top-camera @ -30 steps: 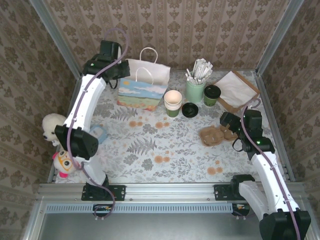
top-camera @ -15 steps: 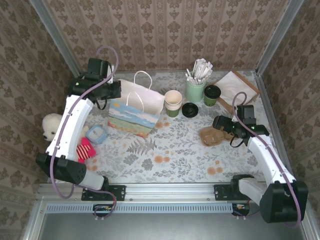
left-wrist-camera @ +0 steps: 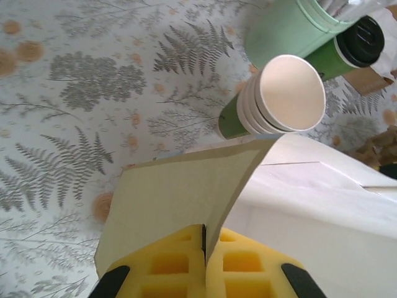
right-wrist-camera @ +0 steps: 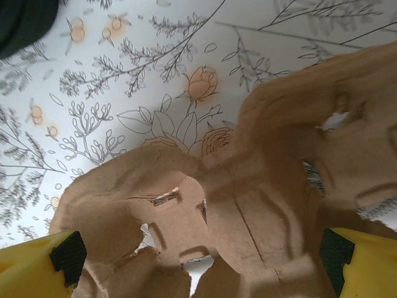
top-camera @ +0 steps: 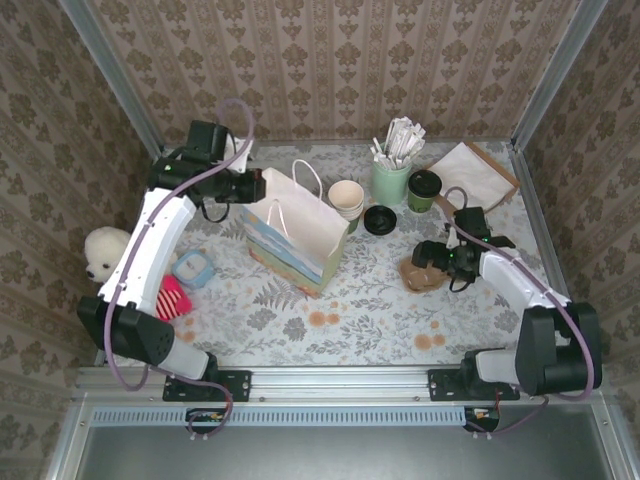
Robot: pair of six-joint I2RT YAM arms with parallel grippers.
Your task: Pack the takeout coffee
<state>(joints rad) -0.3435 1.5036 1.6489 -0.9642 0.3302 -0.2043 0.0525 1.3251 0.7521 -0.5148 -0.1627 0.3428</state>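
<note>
The left gripper has its yellow pads pressed together on the top edge of the paper bag, holding it by that edge at the left-centre of the table. The right gripper sits low at the cardboard cup carrier. Its fingertips are spread wide with the carrier between them and are not closed on it.

The takeout coffee stands upright with its lid on at the far right. It is just beside the pale-green holder of sticks, beyond the carrier and well apart from the bag.

The step in hand looks like securing the carrier. To do it well, the right gripper should close on a firm moulded ridge, not a thin flap that could fold. It should then lift level so the carrier does not twist. The left arm's part is to hold the bag steady. The stack of lidless cups stands right by the bag's far corner, and a swing there would topple it.
</note>
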